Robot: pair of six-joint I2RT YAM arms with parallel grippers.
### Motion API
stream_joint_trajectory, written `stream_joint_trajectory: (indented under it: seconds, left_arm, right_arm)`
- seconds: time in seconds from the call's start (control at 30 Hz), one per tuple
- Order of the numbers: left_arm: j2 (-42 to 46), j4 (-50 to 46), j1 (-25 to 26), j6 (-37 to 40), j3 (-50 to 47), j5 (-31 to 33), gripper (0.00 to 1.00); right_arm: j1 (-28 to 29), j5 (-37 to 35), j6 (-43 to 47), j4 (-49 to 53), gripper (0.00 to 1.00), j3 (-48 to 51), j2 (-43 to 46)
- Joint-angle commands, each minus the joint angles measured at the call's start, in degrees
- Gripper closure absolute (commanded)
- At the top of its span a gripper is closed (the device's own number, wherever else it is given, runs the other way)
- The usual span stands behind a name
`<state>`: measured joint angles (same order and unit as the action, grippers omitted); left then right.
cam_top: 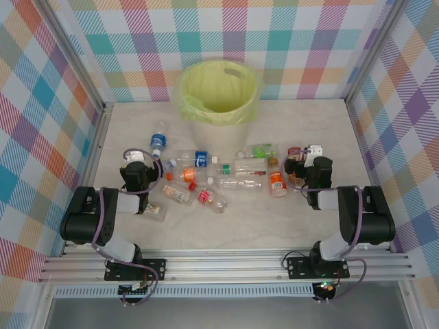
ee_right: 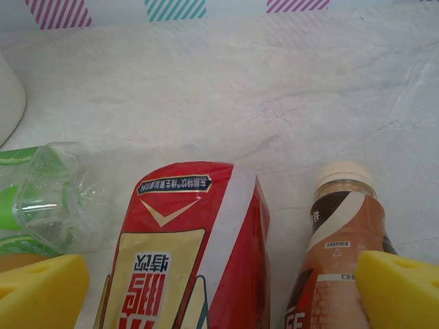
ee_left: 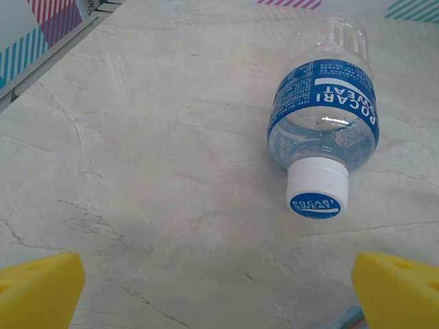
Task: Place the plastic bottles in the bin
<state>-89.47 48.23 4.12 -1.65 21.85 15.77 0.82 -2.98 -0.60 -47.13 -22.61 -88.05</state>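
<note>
Left claw (ee_left: 218, 291) and right claw (ee_right: 219, 291) spread wide among plastic bottles (cam_top: 236, 183), bin (cam_top: 216, 129) beyond

The bin (cam_top: 216, 133) is cream, its liner (cam_top: 188, 103) yellow-green; plastic bottles (cam_top: 236, 182) wear blue, red, orange, green labels; the table (cam_top: 240, 226) is pale, veined; walls (cam_top: 41, 103) pastel plaid.

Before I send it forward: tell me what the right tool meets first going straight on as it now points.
The right tool would probably meet the red-labelled bottle lying between its open fingers; the brown bottle by one finger might be brushed.
</note>
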Motion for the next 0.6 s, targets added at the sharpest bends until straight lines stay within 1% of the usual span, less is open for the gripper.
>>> stream_joint_trajectory:
  seconds: [0.0,0.57]
  left_arm:
    - [-0.1,1.6,1.1,0.5,0.3,0.8,0.00]
    - [0.0,1.7,1.1,0.5,0.2,0.5,0.00]
  right_arm:
    - [0.2,0.6,-0.4,-1.5,0.00,-0.4,0.1]
    - [0.2,0.6,-0.5,-1.3,0.00,-0.5,0.1]
